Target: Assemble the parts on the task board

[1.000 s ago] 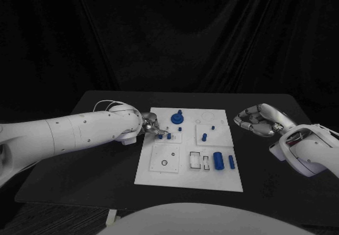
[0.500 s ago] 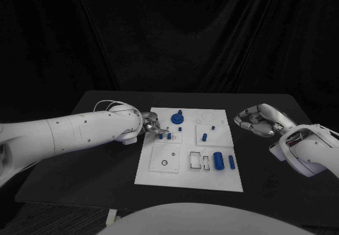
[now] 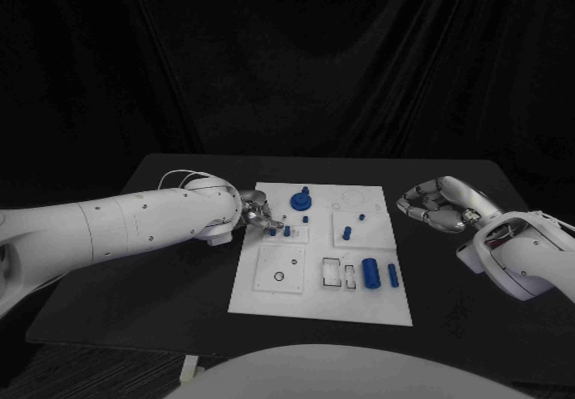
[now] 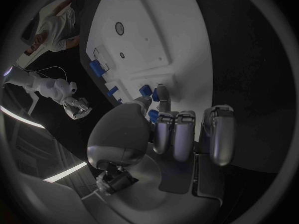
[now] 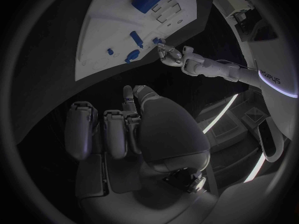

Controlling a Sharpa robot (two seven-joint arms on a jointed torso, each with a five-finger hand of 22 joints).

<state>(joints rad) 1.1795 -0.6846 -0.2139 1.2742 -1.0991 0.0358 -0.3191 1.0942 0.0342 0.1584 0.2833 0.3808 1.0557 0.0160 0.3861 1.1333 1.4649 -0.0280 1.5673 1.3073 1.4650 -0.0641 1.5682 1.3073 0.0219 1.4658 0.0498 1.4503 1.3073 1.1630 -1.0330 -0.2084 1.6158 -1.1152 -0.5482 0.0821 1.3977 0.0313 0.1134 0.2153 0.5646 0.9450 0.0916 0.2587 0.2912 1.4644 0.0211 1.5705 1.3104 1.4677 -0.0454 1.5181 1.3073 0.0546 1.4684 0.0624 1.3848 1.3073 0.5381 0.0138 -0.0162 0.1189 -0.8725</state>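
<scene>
At the task board's (image 3: 321, 249) left edge, toward its far corner, the left hand's (image 3: 257, 212) fingers (image 4: 163, 94) press together on a small blue part (image 4: 145, 90); whether they pinch it I cannot tell. Nothing has shifted over the last second, which suggests a slow seating. Off the board's right edge, the right hand (image 3: 437, 204) stays curled on nothing above the counter (image 3: 179, 283).

The task board (image 3: 314, 287) is white. The parts (image 3: 371, 273) are blue, including the small part (image 4: 146, 90) just beside the silver fingers (image 4: 163, 93). The table (image 3: 144, 283) is black. Both arms are white.
</scene>
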